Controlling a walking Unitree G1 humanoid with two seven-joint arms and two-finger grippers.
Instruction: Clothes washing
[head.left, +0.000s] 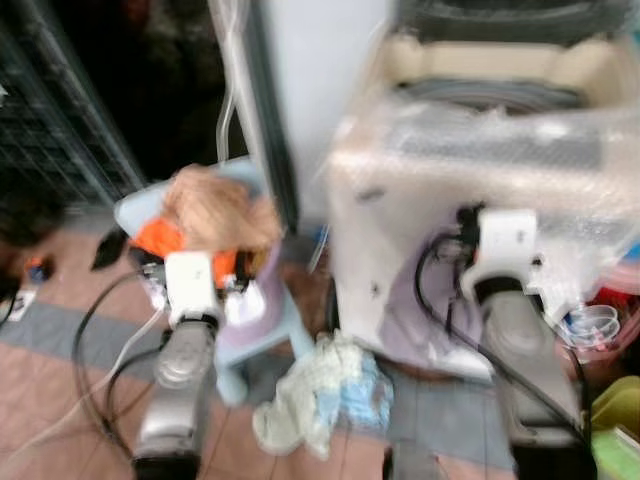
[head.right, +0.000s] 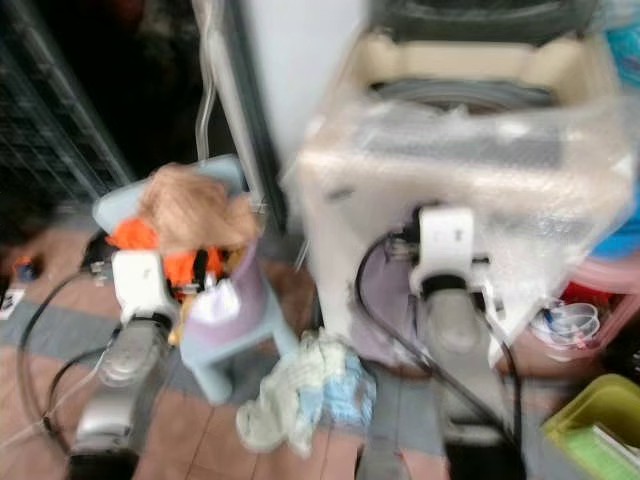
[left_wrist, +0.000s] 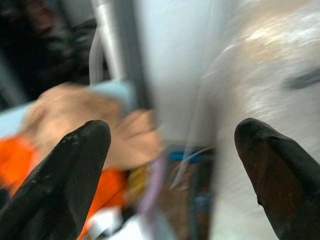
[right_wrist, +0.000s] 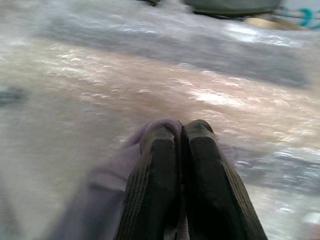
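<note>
A top-loading washing machine (head.left: 480, 150) wrapped in bubble wrap stands in front of me, its lid up. My right gripper (right_wrist: 182, 145) is shut on a lavender cloth (right_wrist: 100, 200) that hangs down the machine's front (head.left: 400, 320). To the left, a light-blue stool (head.left: 232, 378) holds a pile with a tan garment (head.left: 215, 205) and an orange one (head.left: 160, 238) in a lavender tub (head.left: 255, 305). My left gripper (left_wrist: 170, 175) is open just in front of that pile, with nothing between its fingers. A pale green and blue cloth (head.left: 320, 395) lies on the floor between stool and machine.
A white pillar and pipe (head.left: 320, 90) rise between the stool and the machine. Black wire mesh (head.left: 50, 130) stands at the far left. A pink basin with a clear cup (head.left: 600, 320) and a yellow-green tub (head.left: 615, 420) crowd the right. Cables trail over the tiled floor.
</note>
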